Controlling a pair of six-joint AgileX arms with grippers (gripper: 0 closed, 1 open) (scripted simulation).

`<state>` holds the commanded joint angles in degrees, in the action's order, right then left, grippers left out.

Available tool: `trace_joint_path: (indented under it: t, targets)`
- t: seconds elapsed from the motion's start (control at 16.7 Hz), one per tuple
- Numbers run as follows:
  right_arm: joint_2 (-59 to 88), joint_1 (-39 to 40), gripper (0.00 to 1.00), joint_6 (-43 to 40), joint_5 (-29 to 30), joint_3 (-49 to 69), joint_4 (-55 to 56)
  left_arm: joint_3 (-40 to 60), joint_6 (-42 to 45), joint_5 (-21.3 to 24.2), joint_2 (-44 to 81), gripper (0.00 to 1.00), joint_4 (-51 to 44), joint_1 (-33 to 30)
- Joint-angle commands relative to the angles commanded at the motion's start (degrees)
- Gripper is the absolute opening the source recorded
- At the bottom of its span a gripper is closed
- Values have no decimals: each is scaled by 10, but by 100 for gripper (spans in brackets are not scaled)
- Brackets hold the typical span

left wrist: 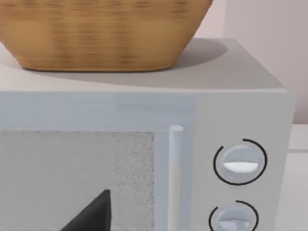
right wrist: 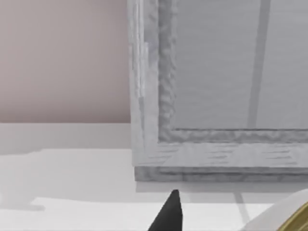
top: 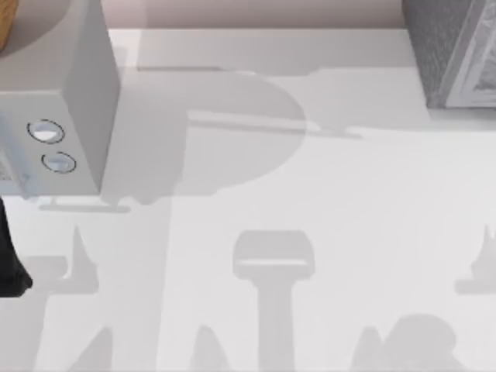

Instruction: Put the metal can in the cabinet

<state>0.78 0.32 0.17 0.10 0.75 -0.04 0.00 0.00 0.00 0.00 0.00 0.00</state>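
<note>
1. Metal can: pale side and gold-yellow rim at the right wrist view's edge, by the right gripper above the white table, in front of the grey cabinet.
2. Right gripper: one dark fingertip beside the can; jaw state cannot be told.
3. Left gripper: dark fingertip before the microwave; jaw state cannot be told.
4. Wicker basket: atop the microwave.
</note>
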Motion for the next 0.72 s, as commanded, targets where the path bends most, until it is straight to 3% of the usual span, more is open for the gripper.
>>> trace_joint_path:
  t: [0.3,0.72]
  targets:
    - [101,17,0,2,12,120,-31,0,0,0,0,100,0,0]
    - [369,52,0,4,53,466,-117,0,0,0,0,100,0,0]
